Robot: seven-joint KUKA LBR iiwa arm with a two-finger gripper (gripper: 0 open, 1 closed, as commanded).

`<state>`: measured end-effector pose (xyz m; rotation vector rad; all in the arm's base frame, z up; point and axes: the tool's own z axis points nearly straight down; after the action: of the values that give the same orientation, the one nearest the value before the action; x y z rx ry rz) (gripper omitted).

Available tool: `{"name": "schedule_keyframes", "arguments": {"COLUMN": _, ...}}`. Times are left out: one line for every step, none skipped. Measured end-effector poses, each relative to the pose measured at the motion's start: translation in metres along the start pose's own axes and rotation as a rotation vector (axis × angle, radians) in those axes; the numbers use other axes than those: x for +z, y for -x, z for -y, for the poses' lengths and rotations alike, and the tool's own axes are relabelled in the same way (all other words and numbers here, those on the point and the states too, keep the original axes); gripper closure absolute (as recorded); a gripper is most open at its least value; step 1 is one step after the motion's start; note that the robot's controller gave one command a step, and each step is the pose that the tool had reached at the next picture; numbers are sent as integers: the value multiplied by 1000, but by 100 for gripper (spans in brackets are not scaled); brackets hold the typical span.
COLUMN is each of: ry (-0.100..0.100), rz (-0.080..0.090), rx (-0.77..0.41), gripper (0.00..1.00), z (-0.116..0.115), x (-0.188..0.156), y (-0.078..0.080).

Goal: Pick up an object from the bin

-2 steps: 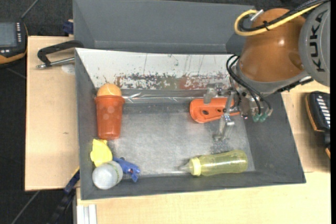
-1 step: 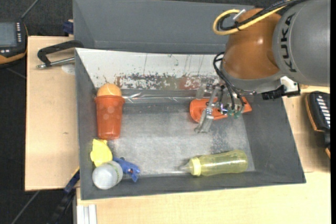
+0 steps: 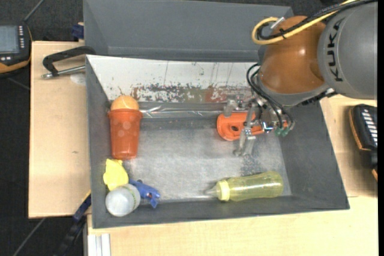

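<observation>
Your tool [image 3: 245, 144] hangs low at the back right of the bin [image 3: 180, 165], just beside a small, rounded orange plastic piece [image 3: 228, 128] lying by the back wall. You cannot tell whether the tool is released or clenched. 1 translucent yellow bottle [image 3: 252, 185] lies on its side nearer the front; it would likely roll if nudged. 1 orange cup [image 3: 125, 132] sits far left.
</observation>
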<state>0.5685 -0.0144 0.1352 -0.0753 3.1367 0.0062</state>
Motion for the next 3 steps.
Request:
{"name": "schedule_keyframes", "arguments": {"ry": -1, "rz": 0, "rx": -162, "gripper": 0, "z": 15, "x": 8, "y": -2}}
{"name": "schedule_keyframes", "arguments": {"ry": 2, "rz": 2, "rx": -118, "gripper": 100, "z": 15, "x": 64, "y": 14}}
{"name": "schedule_keyframes", "arguments": {"ry": 2, "rz": 2, "rx": -117, "gripper": 100, "z": 15, "x": 64, "y": 14}}
